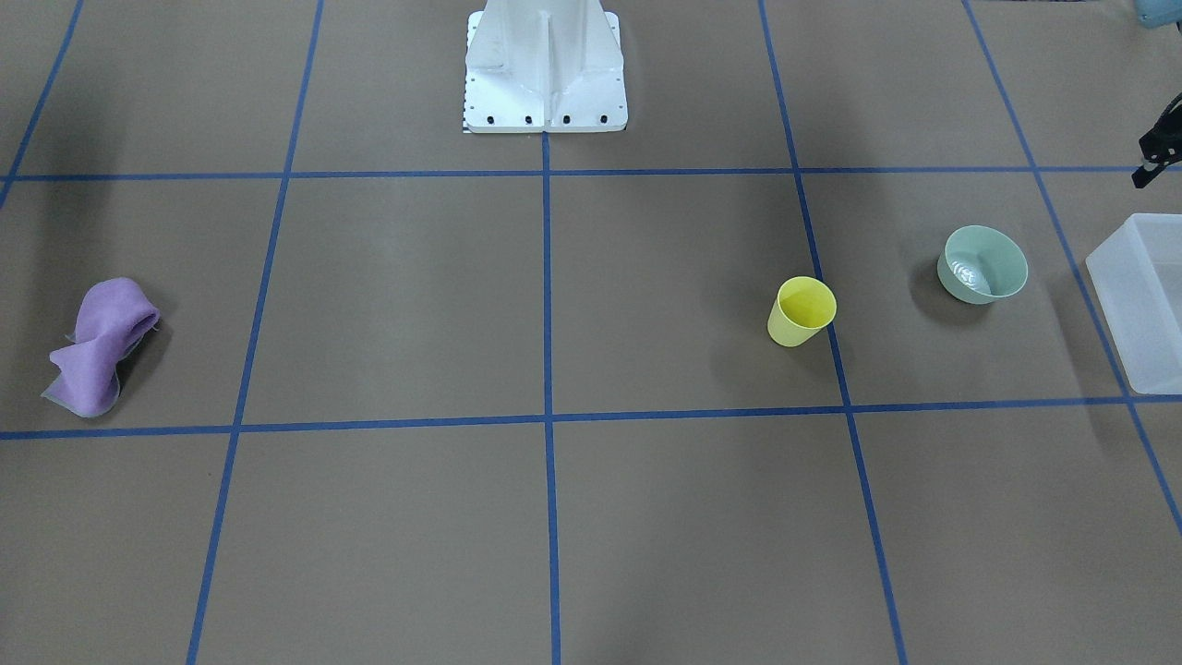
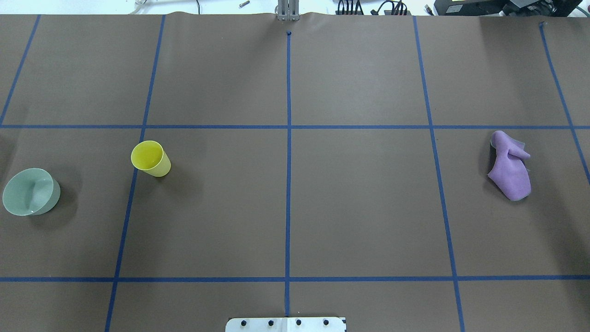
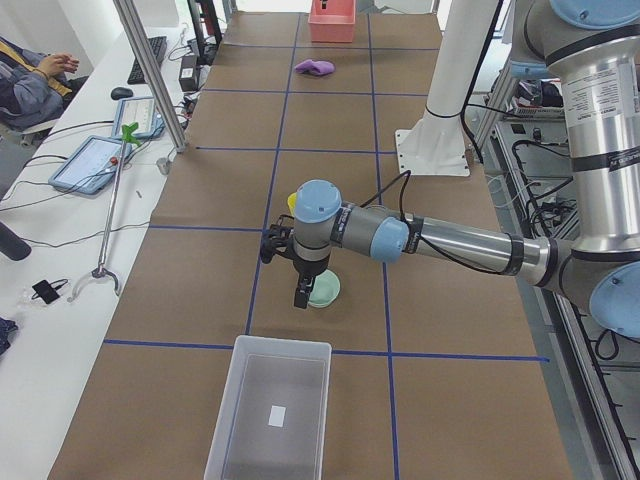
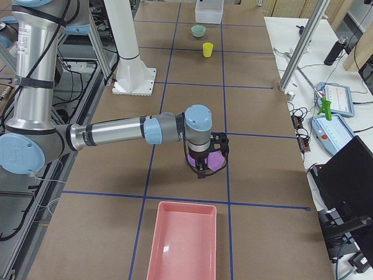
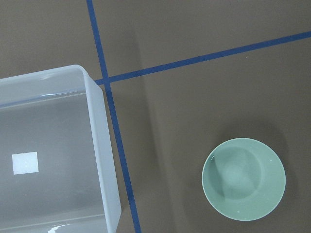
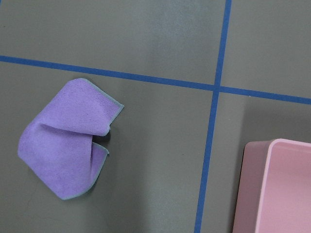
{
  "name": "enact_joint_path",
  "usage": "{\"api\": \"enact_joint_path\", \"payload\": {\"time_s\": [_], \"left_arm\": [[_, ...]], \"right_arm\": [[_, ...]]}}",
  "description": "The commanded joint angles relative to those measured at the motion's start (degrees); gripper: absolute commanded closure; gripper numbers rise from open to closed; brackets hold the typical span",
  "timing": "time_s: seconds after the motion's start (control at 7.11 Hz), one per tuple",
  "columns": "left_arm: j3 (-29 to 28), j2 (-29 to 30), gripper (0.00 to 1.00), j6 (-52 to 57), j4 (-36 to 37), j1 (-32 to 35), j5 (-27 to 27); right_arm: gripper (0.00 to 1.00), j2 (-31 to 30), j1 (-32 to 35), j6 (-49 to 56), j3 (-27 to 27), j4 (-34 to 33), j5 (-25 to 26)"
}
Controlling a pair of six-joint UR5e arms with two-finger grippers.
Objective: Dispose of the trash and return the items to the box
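Exterior left view has the left gripper (image 3: 299,297) hanging fingers-down high above the small round pale mint-green glossy bowl (image 3: 326,290). How its jaws stand cannot be told from there, and the left wrist camera shows no fingers at all. The right gripper (image 4: 201,171) is in the same case: it appears only in the exterior right view, poised over the crumpled purple cloth (image 4: 217,163), with its jaw state unreadable.

The bowl sits upright near the table's end on the robot's left. It is just short of the translucent frosted-white rectangular plastic box (image 3: 228,420) at that end edge, apart from it, with a blue tape line between them. A yellow plastic cup (image 1: 802,311) stands further toward the table's middle.

The step in hand looks like picking up the bowl. A sound grasp would put one finger inside the rim and one outside, since the slick wall may slip. The bowl should then rise clear of the box's thin wall before crossing over it.

The overhead view shows neither arm nor box. The right wrist view alone brings close the pink plastic tray (image 6: 252,187) just beside the cloth, at the table's right end.
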State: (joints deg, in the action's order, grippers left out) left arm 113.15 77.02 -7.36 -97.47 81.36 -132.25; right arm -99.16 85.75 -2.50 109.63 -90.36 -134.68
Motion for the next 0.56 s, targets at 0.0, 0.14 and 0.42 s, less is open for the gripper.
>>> {"api": "enact_joint_path", "payload": {"time_s": [0.0,0.14,0.42], "left_arm": [[-1.94,-2.81,0.02,-0.81,-10.8,0.64,0.14],[-5.62,-2.76,0.02,-0.9,-13.77,0.55,0.06],[-5.39,-2.84,0.02,-0.99,-14.5,0.55,0.06]], "right_arm": [[0.0,0.1,0.03,-0.31,-0.21,0.27,-0.14],[0.0,0.19,-0.05,-0.31,-0.3,0.27,0.03],[0.0,0.19,-0.32,-0.49,-0.38,0.27,-0.15]]}}
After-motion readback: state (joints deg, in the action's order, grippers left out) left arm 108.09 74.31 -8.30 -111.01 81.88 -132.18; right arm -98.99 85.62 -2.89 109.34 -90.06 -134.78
